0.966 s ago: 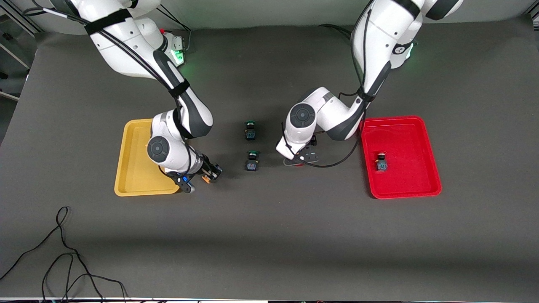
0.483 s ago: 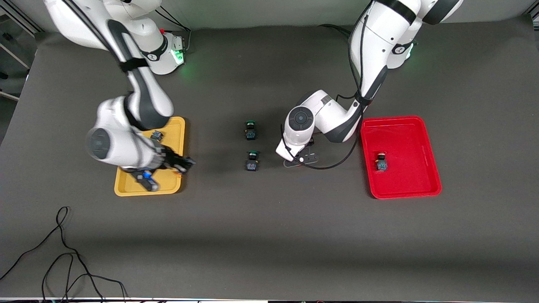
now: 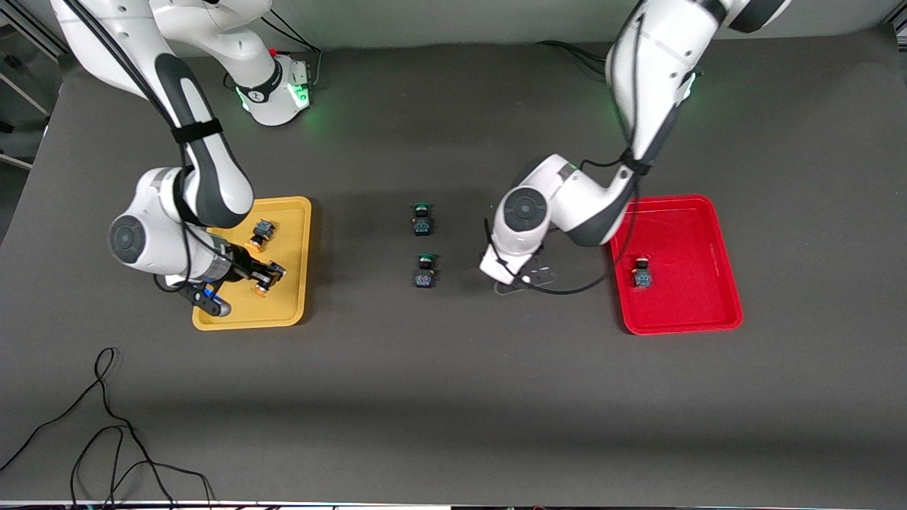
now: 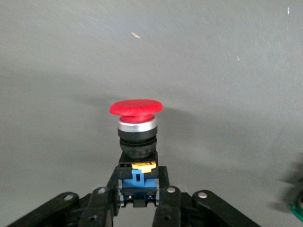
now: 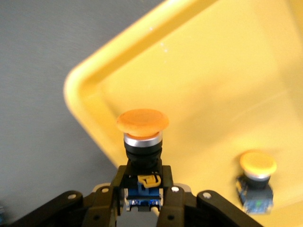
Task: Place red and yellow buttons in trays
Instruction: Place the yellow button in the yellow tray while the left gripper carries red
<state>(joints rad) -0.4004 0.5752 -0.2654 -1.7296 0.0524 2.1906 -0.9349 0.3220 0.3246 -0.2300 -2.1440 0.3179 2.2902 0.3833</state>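
Note:
My right gripper (image 3: 269,275) is shut on a yellow button (image 3: 261,288) and holds it over the yellow tray (image 3: 294,212), near the corner nearest the front camera. In the right wrist view the fingers (image 5: 168,208) clamp the blue body under the orange-yellow cap (image 5: 142,121). A second yellow button (image 3: 261,232) lies in that tray. My left gripper (image 3: 523,276) is shut on a red button (image 4: 136,124), low over the bare table between the green buttons and the red tray (image 3: 698,205). Another red button (image 3: 643,273) lies in the red tray.
Two green-capped buttons (image 3: 421,219) (image 3: 424,271) stand on the dark table mat between the trays, one nearer to the front camera than the other. A loose black cable (image 3: 106,432) lies near the table's front edge at the right arm's end.
My right arm swung from the table beside the yellow tray to over it, carrying the yellow button. My left gripper shifted a little toward the red tray and shut on the red button.

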